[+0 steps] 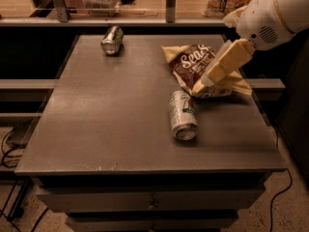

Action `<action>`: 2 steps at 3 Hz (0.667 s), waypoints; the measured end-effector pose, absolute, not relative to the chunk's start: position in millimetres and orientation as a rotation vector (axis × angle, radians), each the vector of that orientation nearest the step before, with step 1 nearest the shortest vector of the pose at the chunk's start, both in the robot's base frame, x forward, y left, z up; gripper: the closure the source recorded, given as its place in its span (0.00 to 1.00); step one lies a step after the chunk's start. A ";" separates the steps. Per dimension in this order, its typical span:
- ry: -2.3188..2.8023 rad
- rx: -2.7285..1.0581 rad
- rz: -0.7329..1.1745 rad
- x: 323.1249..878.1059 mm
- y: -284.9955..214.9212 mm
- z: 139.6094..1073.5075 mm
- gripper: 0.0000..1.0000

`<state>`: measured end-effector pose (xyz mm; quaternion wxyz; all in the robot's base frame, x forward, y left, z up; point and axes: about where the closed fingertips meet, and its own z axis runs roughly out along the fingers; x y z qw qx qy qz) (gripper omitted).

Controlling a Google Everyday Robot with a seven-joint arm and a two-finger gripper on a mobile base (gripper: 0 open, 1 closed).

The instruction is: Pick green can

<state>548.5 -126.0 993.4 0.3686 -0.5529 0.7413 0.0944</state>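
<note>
Camera view shows the green can (112, 39) lying on its side on the table (96, 120), well apart from the chip bag (189, 64), off to the bag's left and a little further back. The tool (202, 84) hangs over the near edge of the chip bag, and I cannot tell if it is wide or narrow. A paler can (182, 115) with a white label lies just in front of the bag. I think that is the wrong one, so the tool should not go down here. To do this well, it should rise clear of the bag, go across to the dark can, be open wide, line up across its round body, then come down slowly and squeeze the middle, because a can on its side may roll away
</note>
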 end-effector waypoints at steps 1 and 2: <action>1.881 -1.332 0.261 571.4 -88.2 998.0 0.00; 1.887 -1.229 0.271 601.6 -48.9 995.0 0.00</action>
